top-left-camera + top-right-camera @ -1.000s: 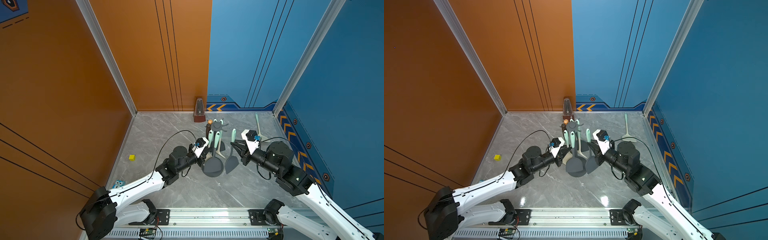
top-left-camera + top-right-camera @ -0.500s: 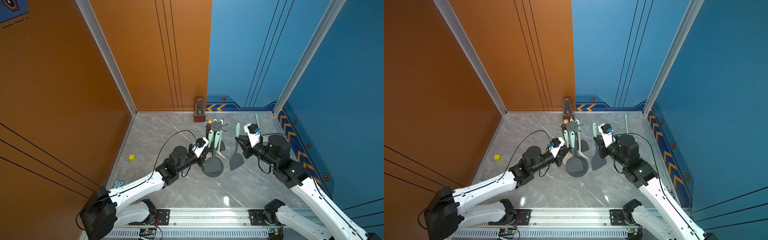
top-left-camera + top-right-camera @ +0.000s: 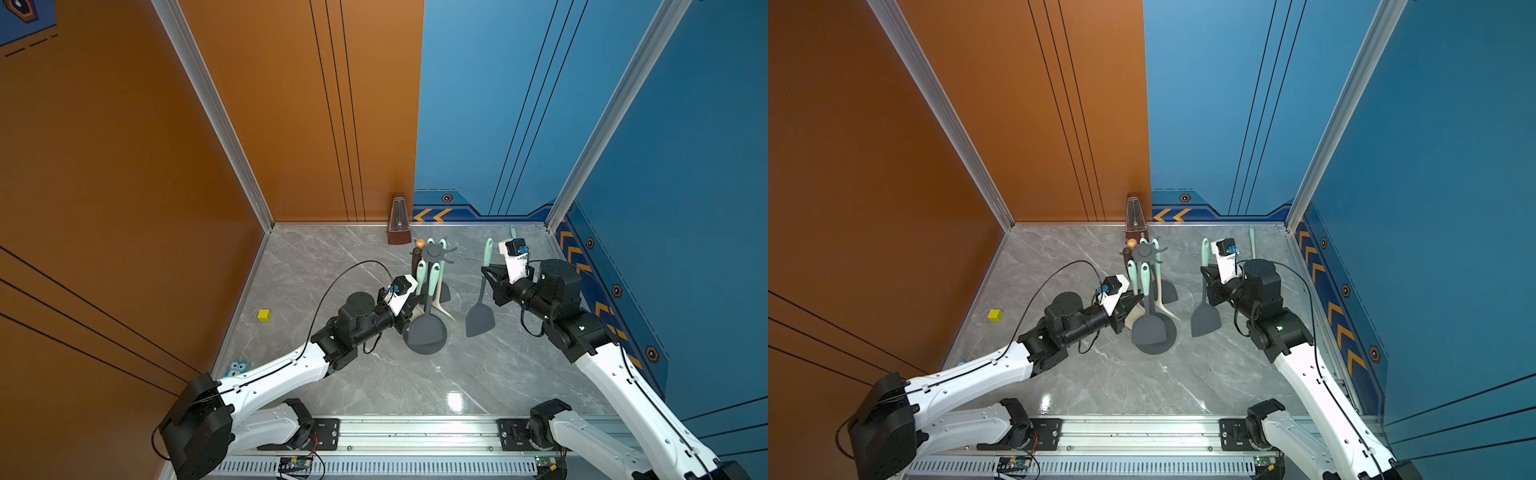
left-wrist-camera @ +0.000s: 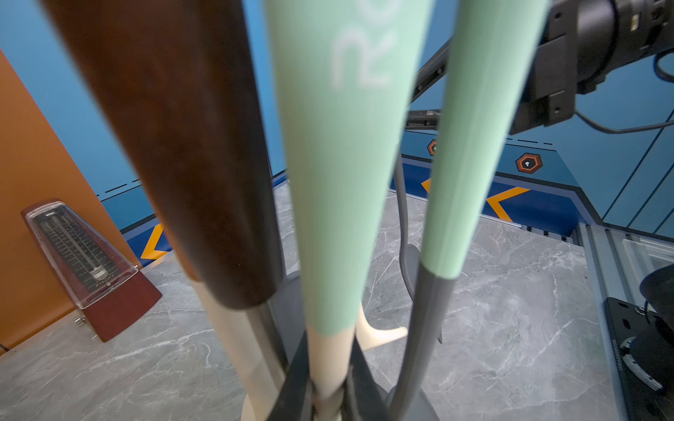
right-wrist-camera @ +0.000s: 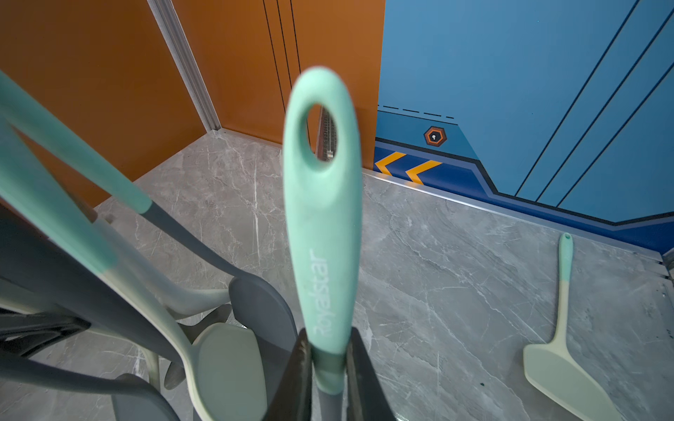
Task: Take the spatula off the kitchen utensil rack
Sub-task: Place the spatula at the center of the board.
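The kitchen utensil rack (image 3: pixel 433 250) (image 3: pixel 1144 250) stands mid-table, dark grey, with several utensils hanging from its star crown. The spatula (image 3: pixel 480 320) (image 3: pixel 1204 320) has a mint handle (image 5: pixel 322 218) and a dark grey blade. It hangs upright, clear of the rack and to its right, with my right gripper (image 3: pixel 487 276) (image 3: pixel 1205 276) (image 5: pixel 330 357) shut on its handle's lower end. My left gripper (image 3: pixel 415 305) (image 3: pixel 1136 305) (image 4: pixel 330 368) is shut on the cream shaft of a mint-handled utensil (image 4: pixel 339 182) that still hangs on the rack.
A metronome (image 3: pixel 398 222) stands at the back wall behind the rack. A cream spatula (image 5: pixel 561 350) lies on the marble near the back right corner. A yellow cube (image 3: pixel 264 315) and a small owl toy (image 3: pixel 237 368) sit at the left. A brown wooden handle (image 4: pixel 175 145) hangs close to my left gripper.
My right gripper has carried the spatula away from the rack, to the right and toward the back. The left arm has stayed where it was.
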Available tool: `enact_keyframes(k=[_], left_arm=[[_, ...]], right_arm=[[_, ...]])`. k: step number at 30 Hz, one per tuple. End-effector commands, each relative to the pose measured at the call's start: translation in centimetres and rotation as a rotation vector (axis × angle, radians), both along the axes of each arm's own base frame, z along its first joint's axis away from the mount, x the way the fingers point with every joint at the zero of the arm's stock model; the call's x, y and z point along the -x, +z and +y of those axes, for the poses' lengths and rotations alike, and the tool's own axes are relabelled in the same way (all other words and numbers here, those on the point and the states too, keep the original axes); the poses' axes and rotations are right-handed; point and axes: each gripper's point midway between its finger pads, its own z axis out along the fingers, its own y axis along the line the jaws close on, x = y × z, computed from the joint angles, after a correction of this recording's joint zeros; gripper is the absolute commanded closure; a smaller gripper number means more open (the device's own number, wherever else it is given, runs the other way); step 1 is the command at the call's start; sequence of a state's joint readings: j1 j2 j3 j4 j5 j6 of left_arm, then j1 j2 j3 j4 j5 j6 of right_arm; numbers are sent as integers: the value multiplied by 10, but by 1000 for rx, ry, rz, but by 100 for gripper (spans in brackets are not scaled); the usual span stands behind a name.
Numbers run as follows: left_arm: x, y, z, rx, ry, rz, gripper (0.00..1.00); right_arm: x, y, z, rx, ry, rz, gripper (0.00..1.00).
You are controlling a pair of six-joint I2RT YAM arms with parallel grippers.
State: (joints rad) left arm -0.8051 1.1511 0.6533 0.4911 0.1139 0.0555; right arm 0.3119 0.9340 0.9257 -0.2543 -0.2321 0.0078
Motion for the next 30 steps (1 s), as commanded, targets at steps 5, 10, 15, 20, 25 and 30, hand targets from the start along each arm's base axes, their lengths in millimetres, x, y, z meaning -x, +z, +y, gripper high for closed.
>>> enact_keyframes(k=[5,10,15,20,25,30], left_arm=[[-6,6,2,21,23,-14,89],[-6,5,1,18,22,-12,89],[-5,4,2,17,23,-12,89],[-4,1,3,13,25,-9,89],[-4,0,3,13,22,-6,89],[-2,0,4,14,21,-8,89]], right_arm=[[-18,5,-14,-14,-75,17,100],[-34,-2,-25,9,-133,65,100],[-48,-10,-37,60,-190,116,100],[-64,-12,-48,77,-239,152,100],[-83,-15,-55,88,-258,186,100],[-102,-13,-63,110,-273,207,100]])
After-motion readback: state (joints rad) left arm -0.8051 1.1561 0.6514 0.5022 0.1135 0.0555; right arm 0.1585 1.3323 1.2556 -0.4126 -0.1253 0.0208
